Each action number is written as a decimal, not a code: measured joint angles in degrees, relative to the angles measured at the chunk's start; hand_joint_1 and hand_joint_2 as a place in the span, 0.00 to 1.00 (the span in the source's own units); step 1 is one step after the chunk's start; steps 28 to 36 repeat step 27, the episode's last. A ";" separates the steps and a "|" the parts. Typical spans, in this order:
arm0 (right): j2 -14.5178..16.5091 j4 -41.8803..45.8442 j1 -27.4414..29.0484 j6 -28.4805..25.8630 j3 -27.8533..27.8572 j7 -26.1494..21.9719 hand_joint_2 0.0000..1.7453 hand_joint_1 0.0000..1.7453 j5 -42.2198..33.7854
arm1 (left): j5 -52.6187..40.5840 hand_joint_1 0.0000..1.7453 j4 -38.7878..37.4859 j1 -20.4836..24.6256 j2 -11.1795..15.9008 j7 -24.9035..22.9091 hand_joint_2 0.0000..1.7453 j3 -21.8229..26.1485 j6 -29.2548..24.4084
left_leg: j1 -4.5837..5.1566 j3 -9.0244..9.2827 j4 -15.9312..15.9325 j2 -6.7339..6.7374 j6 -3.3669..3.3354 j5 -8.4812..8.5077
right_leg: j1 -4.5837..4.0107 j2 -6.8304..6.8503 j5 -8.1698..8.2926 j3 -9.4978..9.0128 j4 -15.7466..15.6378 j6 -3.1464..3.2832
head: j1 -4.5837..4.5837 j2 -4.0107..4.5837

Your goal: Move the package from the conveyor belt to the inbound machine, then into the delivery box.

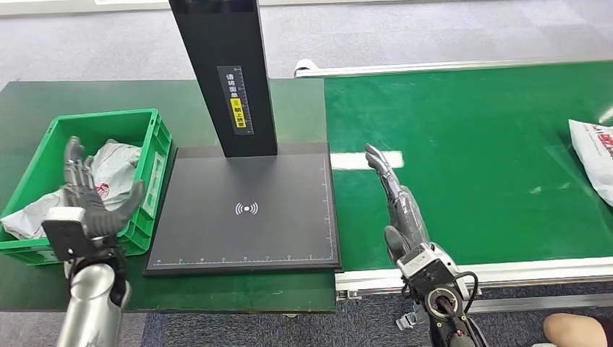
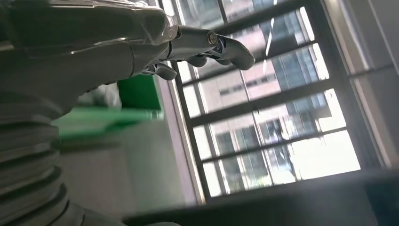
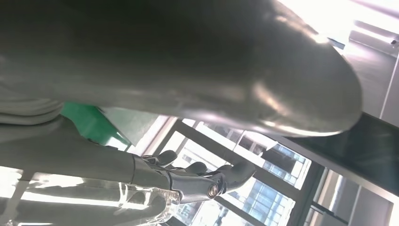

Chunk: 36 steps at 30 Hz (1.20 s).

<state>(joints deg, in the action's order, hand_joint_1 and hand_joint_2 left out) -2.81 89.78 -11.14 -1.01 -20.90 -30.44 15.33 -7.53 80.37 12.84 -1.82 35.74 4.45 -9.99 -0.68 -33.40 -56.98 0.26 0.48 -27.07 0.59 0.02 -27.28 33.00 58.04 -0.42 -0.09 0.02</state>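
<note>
we see the package (image 1: 593, 157) far right of the empty, spread right hand (image 1: 394, 195) on the belt (image 1: 470, 144); left hand (image 1: 87, 195) likewise empty.

Head view evenly bright, sharp, soft shadows — wrist views backlit by glaring windows (image 2: 282, 122), foreground blurred.

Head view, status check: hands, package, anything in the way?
Left hand open above the green crate, which holds bagged parcels. Right hand open over the belt. White package at the belt's far right edge, untouched. Scanner pad bare.
</note>
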 joint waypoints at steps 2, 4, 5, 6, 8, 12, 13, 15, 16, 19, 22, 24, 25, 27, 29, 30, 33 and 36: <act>0.15 -0.31 -0.04 0.02 -0.02 0.37 0.00 0.00 -0.02 | -1.13 0.00 1.39 -2.79 -2.00 0.07 1.00 -3.78 -1.86 | 0.02 -0.01 0.00 0.01 -0.01 -0.01 | 0.02 0.00 0.00 0.00 -0.01 -0.01 | -0.01 -0.01; 0.37 -0.72 -0.23 0.12 -0.04 0.87 0.00 0.00 -0.31 | -1.70 0.00 1.58 -5.15 -3.78 0.08 1.00 -7.59 -3.73 | 0.03 -0.02 0.00 0.00 -0.01 -0.02 | 0.04 0.00 -0.01 0.00 -0.02 -0.01 | -0.01 -0.01; 0.51 -0.98 -0.40 0.23 -0.05 1.15 0.00 0.00 -0.59 | -1.61 0.00 1.39 -6.11 -4.64 0.15 1.00 -9.37 -4.51 | 0.04 -0.02 0.00 0.00 -0.01 -0.02 | 0.04 0.00 -0.01 0.00 -0.02 -0.01 | 0.00 0.00; 0.66 -1.25 -0.59 0.35 -0.05 1.37 0.00 0.00 -0.91 | -1.47 0.00 1.13 -6.94 -5.37 0.24 1.00 -10.98 -5.19 | 0.03 -0.03 0.00 0.00 -0.02 -0.02 | 0.04 0.00 -0.01 0.00 -0.02 -0.01 | -0.01 0.00; 0.88 -1.75 -0.96 0.65 -0.06 1.57 0.00 0.00 -1.37 | -1.12 0.00 0.56 -8.23 -6.55 0.40 1.00 -13.46 -5.99 | 0.03 -0.02 0.00 -0.01 -0.02 -0.02 | 0.04 0.00 0.00 0.00 -0.02 -0.01 | -0.01 0.01; 1.03 -2.46 -1.39 0.93 -0.06 1.73 0.00 0.00 -1.60 | -0.69 0.00 -0.12 -9.43 -7.66 0.44 1.00 -16.08 -6.28 | 0.02 -0.01 0.00 -0.01 -0.01 -0.01 | 0.02 0.00 0.00 0.00 -0.02 -0.01 | 0.00 -0.01; 1.04 -2.59 -1.44 0.95 -0.06 1.74 0.00 0.00 -1.60 | -0.59 0.00 -0.18 -9.56 -7.75 0.44 1.00 -16.36 -6.29 | 0.02 -0.01 0.00 0.00 -0.01 -0.01 | 0.02 0.00 0.00 0.00 -0.02 -0.01 | 0.00 -0.01; 1.07 -2.83 -1.53 0.96 -0.06 1.77 0.00 0.00 -1.60 | -0.42 0.00 -0.21 -9.75 -7.89 0.43 1.00 -16.80 -6.29 | 0.01 -0.01 0.00 0.00 -0.01 -0.01 | 0.01 0.00 0.00 0.00 -0.01 -0.01 | -0.01 0.00; 1.07 -2.94 -1.56 0.96 -0.06 1.79 0.00 0.00 -1.60 | -0.39 0.00 -0.21 -9.80 -7.95 0.43 1.00 -16.97 -6.29 | 0.01 -0.01 0.00 0.00 -0.01 -0.01 | 0.01 0.00 0.00 0.00 -0.01 -0.01 | -0.01 0.00; 1.09 -3.16 -1.60 0.95 -0.06 1.88 0.00 0.00 -1.63 | -0.53 0.00 -0.22 -9.86 -8.07 0.38 1.00 -17.24 -6.39 | 0.01 -0.02 0.00 0.00 -0.01 -0.01 | 0.01 0.00 0.00 0.00 -0.01 -0.01 | -0.01 0.00; 1.14 -3.33 -1.60 0.97 -0.06 1.95 0.00 0.00 -1.80 | -2.43 0.00 -0.45 -9.96 -8.08 -0.16 1.00 -17.62 -7.39 | 0.02 -0.02 0.00 -0.01 -0.01 -0.01 | 0.02 0.00 0.00 0.00 -0.02 -0.01 | -0.01 0.00; 1.24 -3.44 -1.59 1.03 -0.06 1.96 0.00 0.00 -1.89 | -3.80 0.00 -0.92 -10.18 -8.07 -0.44 1.00 -18.07 -7.74 | 0.02 -0.02 0.00 0.00 -0.01 -0.01 | 0.02 0.00 0.00 0.00 -0.02 -0.01 | -0.01 -0.01; 1.31 -3.48 -1.59 1.09 -0.06 1.95 0.00 0.00 -1.92 | -4.07 0.00 -1.17 -10.35 -8.06 -0.37 1.00 -18.25 -7.73 | 0.02 -0.02 0.00 0.00 -0.01 -0.01 | 0.02 0.00 0.00 0.00 -0.02 -0.01 | -0.02 0.00; 1.40 -3.51 -1.58 1.17 -0.06 1.92 0.00 0.00 -1.96 | -4.00 0.00 -1.48 -10.66 -8.05 -0.12 1.00 -18.44 -7.64 | 0.02 -0.01 0.00 0.01 -0.01 -0.01 | 0.02 0.00 0.00 0.00 -0.02 -0.01 | -0.01 0.00; 1.40 -3.51 -1.58 1.17 -0.06 1.92 0.00 0.00 -1.96 | -4.00 0.00 -1.48 -10.66 -8.05 -0.12 1.00 -18.44 -7.64 | 0.02 -0.01 0.00 0.01 -0.01 -0.01 | 0.02 0.00 0.00 0.00 -0.02 -0.01 | -0.01 0.00; 1.40 -3.51 -1.58 1.17 -0.06 1.92 0.00 0.00 -1.96 | -4.00 0.00 -1.48 -10.66 -8.05 -0.12 1.00 -18.44 -7.64 | 0.02 -0.01 0.00 0.01 -0.01 -0.01 | 0.02 0.00 0.00 0.00 -0.02 -0.01 | -0.01 0.00; 1.40 -3.51 -1.58 1.17 -0.06 1.92 0.00 0.00 -1.96 | -4.00 0.00 -1.48 -10.66 -8.05 -0.12 1.00 -18.44 -7.64 | 0.02 -0.01 0.00 0.01 -0.01 -0.01 | 0.02 0.00 0.00 0.00 -0.02 -0.01 | -0.01 0.00; 1.40 -3.51 -1.58 1.17 -0.06 1.92 0.00 0.00 -1.96 | -4.00 0.00 -1.48 -10.66 -8.05 -0.12 1.00 -18.44 -7.64 | 0.02 -0.01 0.00 0.01 -0.01 -0.01 | 0.02 0.00 0.00 0.00 -0.02 -0.01 | -0.01 0.00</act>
